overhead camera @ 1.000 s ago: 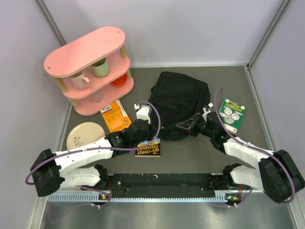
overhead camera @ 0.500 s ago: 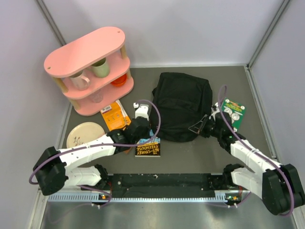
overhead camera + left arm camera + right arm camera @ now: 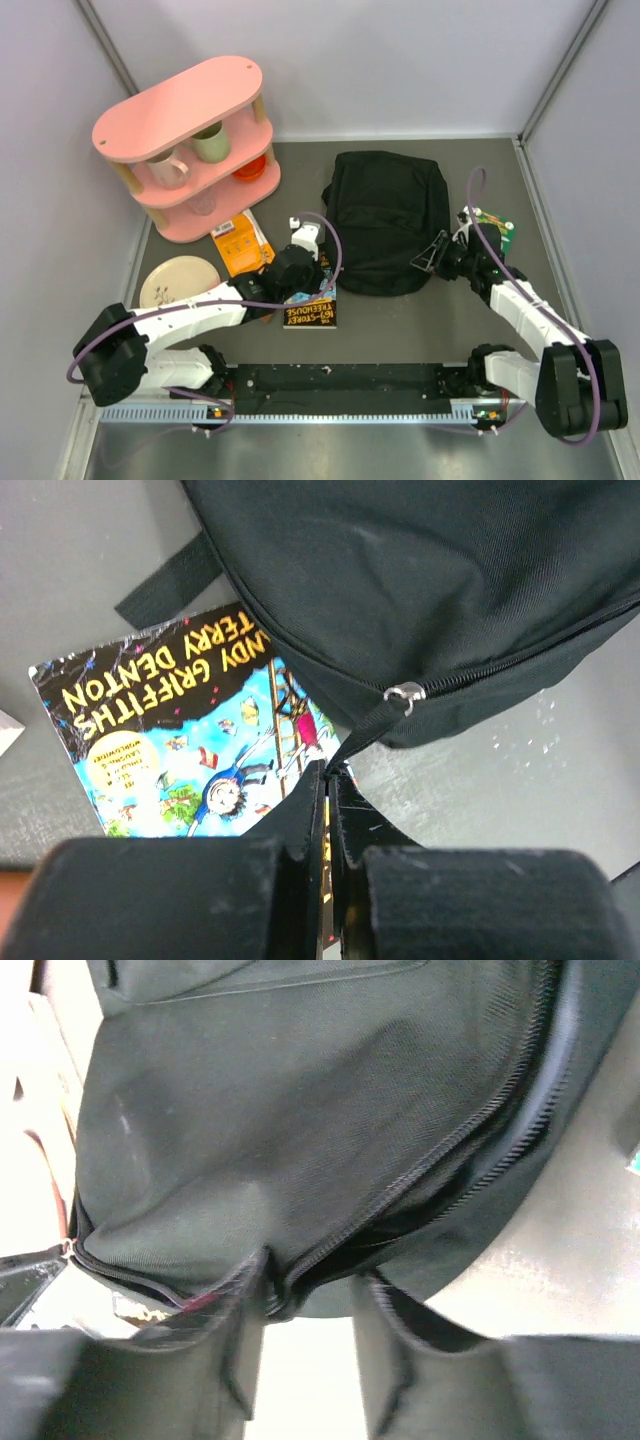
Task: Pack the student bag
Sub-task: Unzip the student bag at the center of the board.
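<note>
The student bag [image 3: 385, 218], a large black backpack, lies flat in the middle of the table. My left gripper [image 3: 322, 270] is at its front left corner, shut on the black zip pull strap [image 3: 365, 735] that hangs from the metal slider [image 3: 403, 692]. The jaws [image 3: 328, 775] are pressed together on the strap. A colourful book [image 3: 310, 312] lies under this gripper and also shows in the left wrist view [image 3: 190, 740]. My right gripper [image 3: 432, 255] is open at the bag's front right edge. Its fingers [image 3: 235, 1350] straddle the partly open zip seam [image 3: 440, 1170].
A pink two-tier shelf [image 3: 185, 110] with mugs, an orange bowl and a glass stands at the back left. An orange packet [image 3: 242, 243] and a cream plate [image 3: 178, 282] lie in front of it. A green book [image 3: 497, 222] lies right of the bag, under my right arm. Walls close in on three sides.
My right gripper has swung to the right along the bag's front edge. The bag has kept about the same shape. My left gripper has shifted slightly down, still on the strap.
</note>
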`<action>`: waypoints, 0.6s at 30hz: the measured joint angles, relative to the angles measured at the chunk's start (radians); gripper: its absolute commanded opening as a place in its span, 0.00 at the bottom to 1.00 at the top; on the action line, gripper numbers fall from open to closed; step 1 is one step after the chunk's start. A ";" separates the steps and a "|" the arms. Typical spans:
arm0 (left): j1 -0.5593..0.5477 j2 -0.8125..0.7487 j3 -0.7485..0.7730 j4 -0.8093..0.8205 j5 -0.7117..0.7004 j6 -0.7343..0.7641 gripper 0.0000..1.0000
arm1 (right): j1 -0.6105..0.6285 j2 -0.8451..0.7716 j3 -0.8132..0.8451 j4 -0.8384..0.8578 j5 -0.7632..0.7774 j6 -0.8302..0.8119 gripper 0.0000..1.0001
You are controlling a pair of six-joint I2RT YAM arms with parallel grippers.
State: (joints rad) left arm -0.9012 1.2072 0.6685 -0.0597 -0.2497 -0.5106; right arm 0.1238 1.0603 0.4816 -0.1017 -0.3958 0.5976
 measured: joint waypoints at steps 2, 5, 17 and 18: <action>0.007 0.000 -0.023 0.011 0.027 0.014 0.00 | -0.012 0.020 0.000 -0.011 -0.012 -0.007 0.70; 0.017 0.003 -0.045 0.023 0.078 0.043 0.00 | -0.024 0.014 -0.006 -0.022 -0.045 -0.006 0.80; 0.018 0.041 -0.046 0.059 0.212 0.158 0.36 | -0.024 -0.192 -0.100 -0.027 -0.168 0.095 0.81; 0.018 0.048 -0.046 0.058 0.216 0.166 0.44 | -0.024 -0.203 -0.112 -0.028 -0.170 0.105 0.81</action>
State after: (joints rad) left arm -0.8833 1.2556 0.6228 -0.0013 -0.0334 -0.3447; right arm 0.0998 0.8577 0.3695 -0.1295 -0.5655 0.7025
